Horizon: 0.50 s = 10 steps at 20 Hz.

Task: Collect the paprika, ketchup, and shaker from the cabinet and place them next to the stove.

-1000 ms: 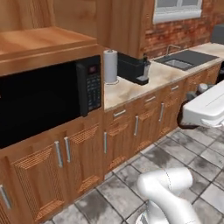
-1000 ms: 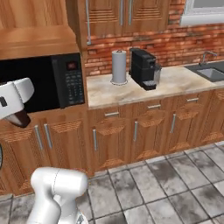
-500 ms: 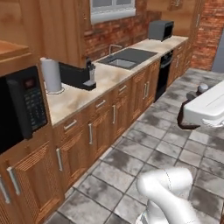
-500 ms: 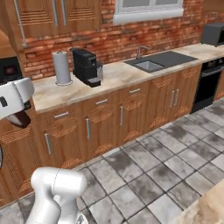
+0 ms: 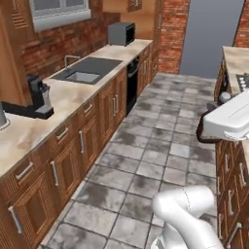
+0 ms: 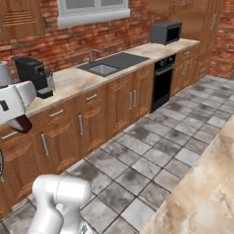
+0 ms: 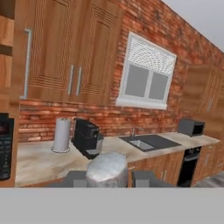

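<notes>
1. A black coffee machine [image 6: 33, 75] stands on the bench [image 6: 77, 82] at upper left.
2. A sink [image 6: 103, 68] sits at upper centre.
3. A toaster oven [image 6: 165, 32] stands at upper right.

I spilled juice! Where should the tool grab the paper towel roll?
Around the middle of the paper towel roll, from the front. It is a tall round tube standing upright on the counter, and the coffee machine crowds one side.

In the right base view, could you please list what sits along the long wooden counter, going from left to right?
Coffee machine → sink with its tap behind → built-in oven under the counter → grey toaster oven on the counter's far right end.
</notes>
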Tool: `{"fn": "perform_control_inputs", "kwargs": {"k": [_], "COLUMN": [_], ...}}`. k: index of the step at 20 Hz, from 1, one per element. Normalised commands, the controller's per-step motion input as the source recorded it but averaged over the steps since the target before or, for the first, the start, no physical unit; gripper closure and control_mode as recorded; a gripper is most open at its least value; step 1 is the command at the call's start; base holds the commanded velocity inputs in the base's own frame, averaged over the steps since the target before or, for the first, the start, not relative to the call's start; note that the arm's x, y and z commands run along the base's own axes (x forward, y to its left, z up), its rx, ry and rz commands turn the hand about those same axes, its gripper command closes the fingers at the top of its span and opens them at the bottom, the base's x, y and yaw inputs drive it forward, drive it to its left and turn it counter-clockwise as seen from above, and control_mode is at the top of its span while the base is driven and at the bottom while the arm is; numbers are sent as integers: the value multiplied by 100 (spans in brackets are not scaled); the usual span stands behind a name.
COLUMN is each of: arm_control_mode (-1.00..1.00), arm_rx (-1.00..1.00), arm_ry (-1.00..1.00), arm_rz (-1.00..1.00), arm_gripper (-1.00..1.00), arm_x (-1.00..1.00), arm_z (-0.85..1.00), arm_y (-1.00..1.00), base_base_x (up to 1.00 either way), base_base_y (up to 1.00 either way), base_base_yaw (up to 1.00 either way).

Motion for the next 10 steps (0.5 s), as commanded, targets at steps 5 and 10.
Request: {"fn": "perform_control_inputs", "kwargs": {"k": [5,10], "arm_control_mode": [100,100], "arm_rx": [0,0], "arm_ry": [0,0], "arm_rz": [0,0], "arm_gripper": [100,100], "arm_x": [0,0], "arm_z": [0,0], "arm_y": [0,0], "base_base_x": [26,26], "base_base_y": [1,9], "base_base_yaw": [-47,-51]}}
